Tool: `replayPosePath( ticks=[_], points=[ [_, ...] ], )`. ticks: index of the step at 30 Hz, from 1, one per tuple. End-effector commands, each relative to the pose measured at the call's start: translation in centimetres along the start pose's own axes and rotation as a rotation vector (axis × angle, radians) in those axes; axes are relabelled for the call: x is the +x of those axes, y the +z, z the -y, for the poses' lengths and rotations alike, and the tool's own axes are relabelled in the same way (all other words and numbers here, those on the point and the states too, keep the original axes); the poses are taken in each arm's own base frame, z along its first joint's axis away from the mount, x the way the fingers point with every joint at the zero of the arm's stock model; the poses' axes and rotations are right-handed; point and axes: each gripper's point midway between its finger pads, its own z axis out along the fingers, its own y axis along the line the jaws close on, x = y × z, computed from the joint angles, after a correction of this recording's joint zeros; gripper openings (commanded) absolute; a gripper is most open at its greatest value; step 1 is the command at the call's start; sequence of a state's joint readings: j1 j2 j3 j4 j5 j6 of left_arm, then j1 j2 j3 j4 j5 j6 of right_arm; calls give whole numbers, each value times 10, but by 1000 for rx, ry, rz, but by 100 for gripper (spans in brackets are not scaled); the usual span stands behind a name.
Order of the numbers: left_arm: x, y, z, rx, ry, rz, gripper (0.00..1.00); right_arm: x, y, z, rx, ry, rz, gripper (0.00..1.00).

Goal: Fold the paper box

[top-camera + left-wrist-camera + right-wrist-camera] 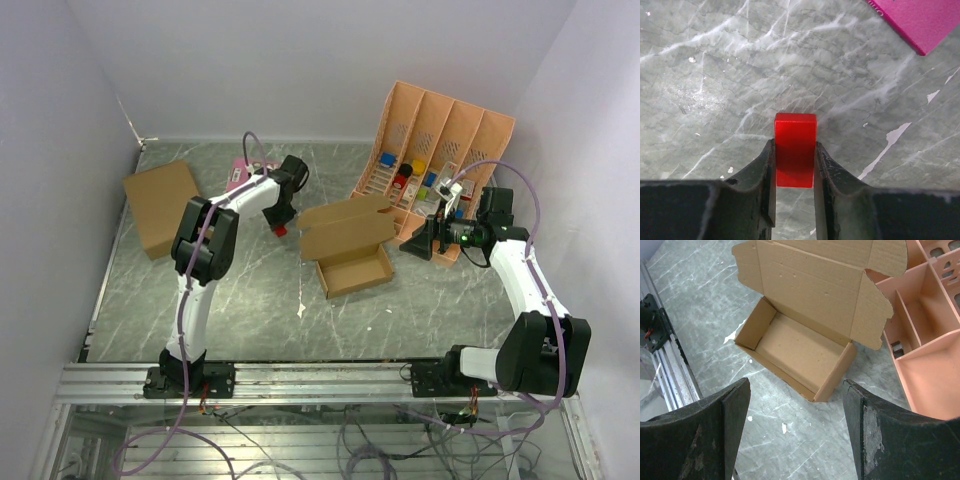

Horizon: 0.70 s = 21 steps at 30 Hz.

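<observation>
The paper box (pixel 352 250) sits near the middle of the marbled surface (pixel 250 300). Its shallow tray is formed and empty, and its lid stands open behind it, leaning away from the arms with a rounded flap at each end. In the right wrist view the box (pixel 795 350) shows clean upright walls and a sharp near corner. The lid's right flap comes up against the edge of the peach organizer rack (pixel 435 160); whether they touch cannot be told. The right claw (pixel 415 243) hovers just to the right of the box in front of the rack, aimed at the tray, its fingers spread wide and holding nothing (pixel 795 384). The left claw (pixel 281 228) is just left of the lid's left flap, clenched on a small red block (pixel 795 130) that stands out beyond its fingertips above bare surface. A magenta sheet (pixel 920 20) lies beyond it, corner toward the claw. A larger flat cardboard box (pixel 160 205) rests well apart at the far left edge. Open surface stretches from the tray's near wall to the metal rail (pixel 300 380), and between the flat box and the rail.
</observation>
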State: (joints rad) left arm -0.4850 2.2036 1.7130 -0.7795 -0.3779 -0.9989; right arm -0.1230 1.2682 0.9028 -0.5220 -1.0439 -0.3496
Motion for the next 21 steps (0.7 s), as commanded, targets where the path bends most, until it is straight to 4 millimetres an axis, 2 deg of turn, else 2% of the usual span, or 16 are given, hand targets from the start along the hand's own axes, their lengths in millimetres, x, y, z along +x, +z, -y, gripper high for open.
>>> replayPosePath(
  ticks=[1, 5, 7, 9, 11, 15, 16, 21],
  points=[
    [-5, -10, -20, -45, 10, 29, 16, -1, -3, -2, -5, -13, 12, 73],
    [-17, -36, -51, -70, 12, 124, 13, -1, -3, -2, -8, -15, 12, 73],
    [-27, -58, -59, -27, 6, 182, 12, 0, -3, -3, -12, -12, 11, 73],
    [-25, -76, -79, -5, 26, 223, 10, 0, -3, -4, -18, -15, 10, 73],
    [-22, -97, -86, 75, 49, 267, 7, 0, -3, -6, -28, -20, 12, 73],
    [-8, -143, -84, 344, 113, 348, 7, -3, -4, -9, -39, -32, 23, 73],
    [-6, -160, -80, 443, 125, 372, 7, -3, -4, -9, -39, -34, 24, 73],
    [29, -216, -59, 797, 233, 402, 7, -2, -4, -8, -31, -38, 25, 74]
  ],
)
